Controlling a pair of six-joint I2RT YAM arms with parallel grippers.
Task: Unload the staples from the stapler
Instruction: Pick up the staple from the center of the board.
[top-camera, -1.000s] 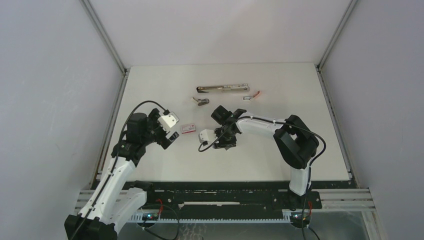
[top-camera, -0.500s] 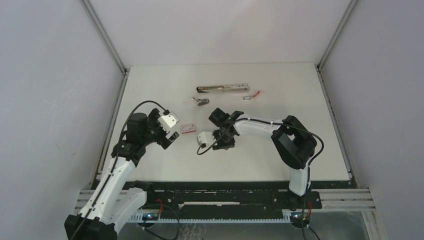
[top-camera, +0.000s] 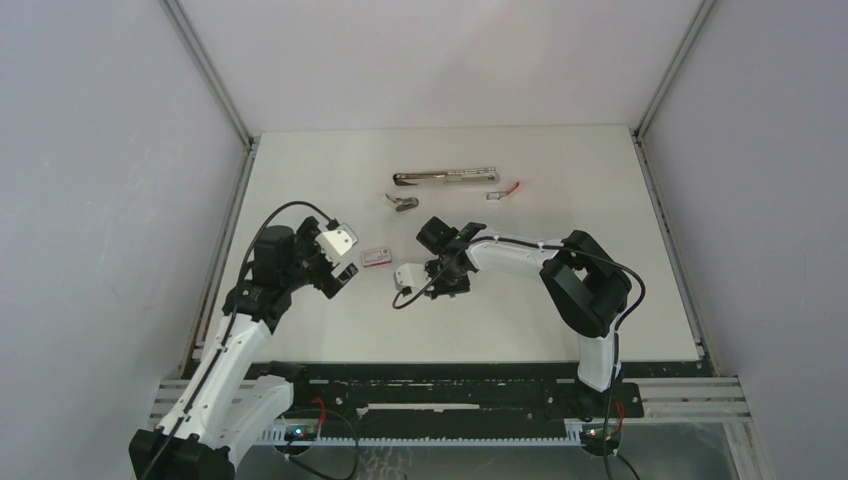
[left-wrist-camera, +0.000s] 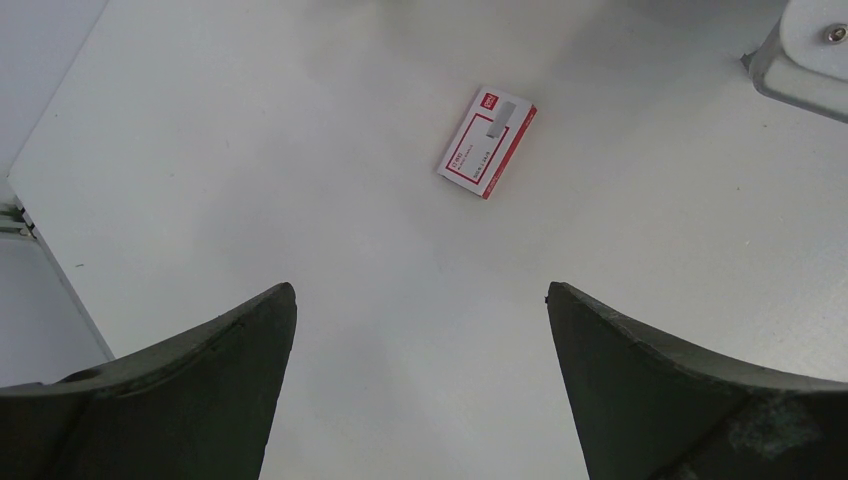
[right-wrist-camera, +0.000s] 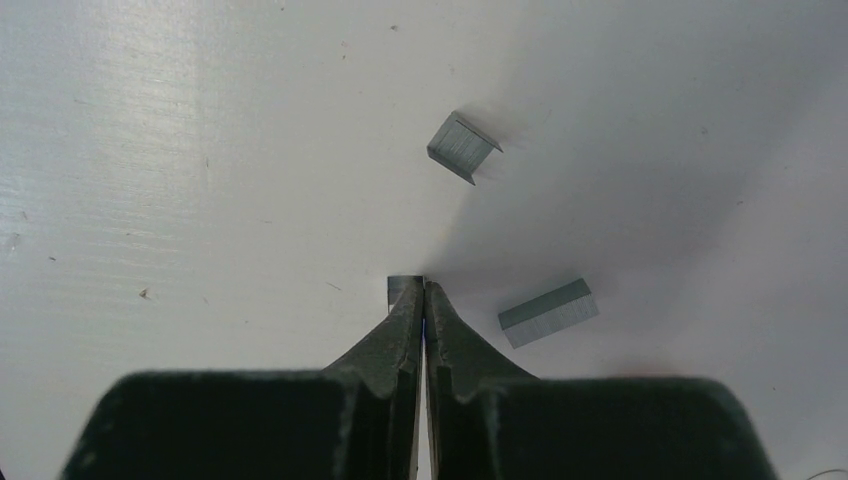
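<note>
Left gripper (left-wrist-camera: 420, 300): jaws spread wide, empty, over the worktop's (top-camera: 300, 160) left half, near the red-and-white box (left-wrist-camera: 487, 142). Right gripper (right-wrist-camera: 421, 290): mid-worktop, fingers closed tip to tip at a small strip (right-wrist-camera: 400, 290); whether it is pinched cannot be told. Other staples (right-wrist-camera: 548, 312) lie just beside. The stapler (top-camera: 445, 177) lies near the far edge. Step in hand: collecting loose strips. Next: lift slowly, confirm the hold.

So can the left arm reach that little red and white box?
Probably yes. The left gripper is wide open and aimed at the box, which lies flat on the table just ahead, with nothing between them.
</note>
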